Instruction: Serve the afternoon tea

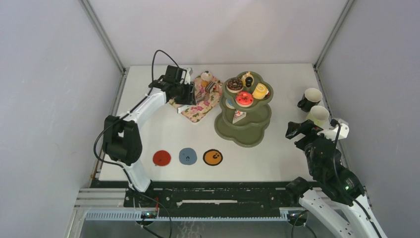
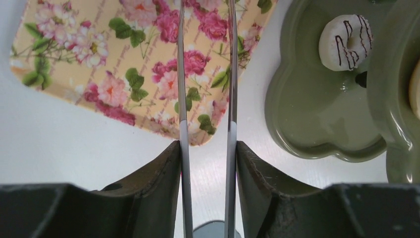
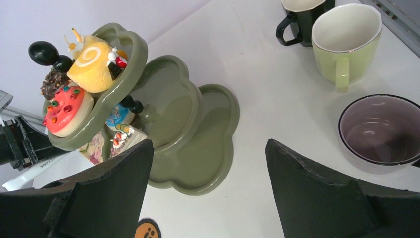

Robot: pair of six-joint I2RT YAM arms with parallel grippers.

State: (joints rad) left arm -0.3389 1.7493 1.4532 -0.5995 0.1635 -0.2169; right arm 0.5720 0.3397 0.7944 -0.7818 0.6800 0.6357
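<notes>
The olive-green three-tier stand (image 1: pixel 246 133) with a black knob (image 3: pixel 43 52) holds a chocolate donut (image 1: pixel 234 84), a red donut (image 1: pixel 244 98) and a yellow roll (image 1: pixel 260 91) on top. A cake slice (image 1: pixel 239 115) sits lower, and a white striped donut (image 2: pixel 346 42) lies on the bottom tier. My left gripper (image 1: pixel 185 96) holds thin metal tongs (image 2: pixel 181 99), whose empty arms reach over the floral tray (image 2: pixel 74 59). A cupcake (image 1: pixel 205 77) stands on the tray. My right gripper (image 3: pixel 208 148) is open and empty, between the stand and the three mugs: black (image 3: pixel 302 15), green (image 3: pixel 346 39), dark (image 3: pixel 381 131).
Red (image 1: pixel 161 158), blue (image 1: pixel 187 156) and orange (image 1: pixel 213 157) coasters lie in a row near the front edge. The black mug (image 1: pixel 310 99) and the green mug (image 1: pixel 318 115) stand by the right wall. Grey walls close in the table on three sides.
</notes>
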